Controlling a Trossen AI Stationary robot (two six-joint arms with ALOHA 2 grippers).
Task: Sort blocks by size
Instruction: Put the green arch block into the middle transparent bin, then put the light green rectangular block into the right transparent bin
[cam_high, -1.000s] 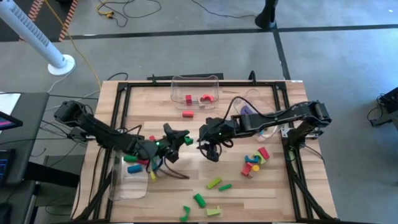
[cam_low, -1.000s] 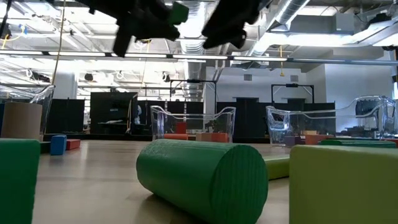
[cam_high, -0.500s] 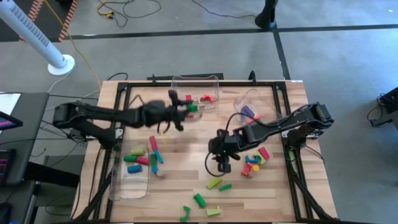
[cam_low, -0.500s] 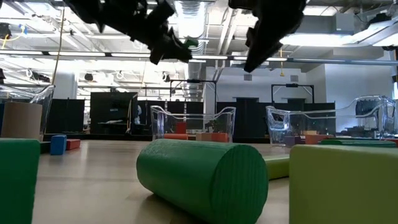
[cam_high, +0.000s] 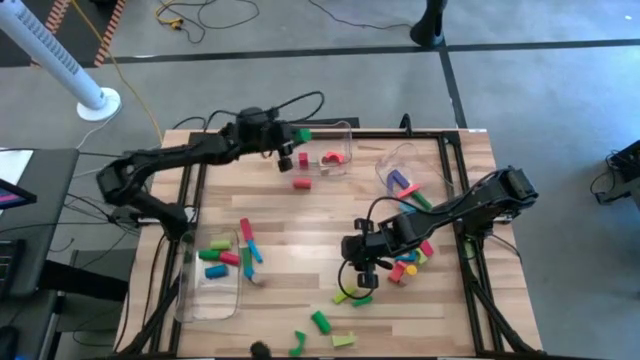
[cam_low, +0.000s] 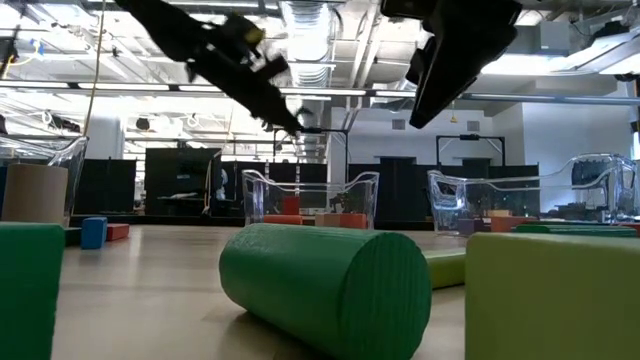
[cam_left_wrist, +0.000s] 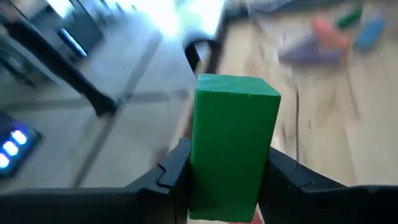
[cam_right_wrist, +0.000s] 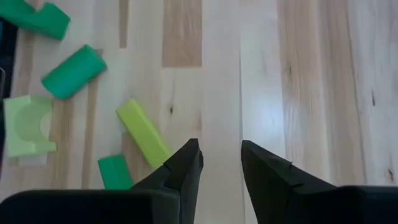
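- I am holding a green block (cam_left_wrist: 233, 146) in my left gripper (cam_high: 292, 140); in the left wrist view its two fingers (cam_left_wrist: 171, 171) are pressing on the block's two sides, and the block is standing upright between them.
- In the high view that gripper is hanging over the table's far edge, just beside the clear bin (cam_high: 318, 130) there, with the green block (cam_high: 303, 134) showing at its tip.
- That bin is holding a red arch (cam_high: 333, 158) and a small red cube (cam_high: 303, 159); a red block (cam_high: 302, 183) is lying on the wood just in front of it.
- My right gripper (cam_high: 360, 268) is hovering above the table (cam_high: 300, 230) toward the near right, fingers pointing down, nothing between them; the gap is narrow in the right wrist view (cam_right_wrist: 221, 165).
- Beneath it a lime bar (cam_right_wrist: 143, 132) is lying at an angle, with a short green block (cam_right_wrist: 115, 172) just beside it.
- Farther off in the same view are a green cylinder (cam_right_wrist: 73, 71), a pale green arch (cam_right_wrist: 28, 124) and another green piece (cam_right_wrist: 38, 17).
- Just beside the right arm a mixed pile (cam_high: 410, 258) of red, blue, yellow and green blocks is lying.
- A second bin (cam_high: 400, 170) at the far right is standing upright, with a purple block (cam_high: 398, 181) in it.
- At the left, a third bin (cam_high: 210, 280) is lying along the table's edge with several coloured blocks around it.
- In the low view a green cylinder (cam_low: 325, 285) is lying on its side close to the camera.
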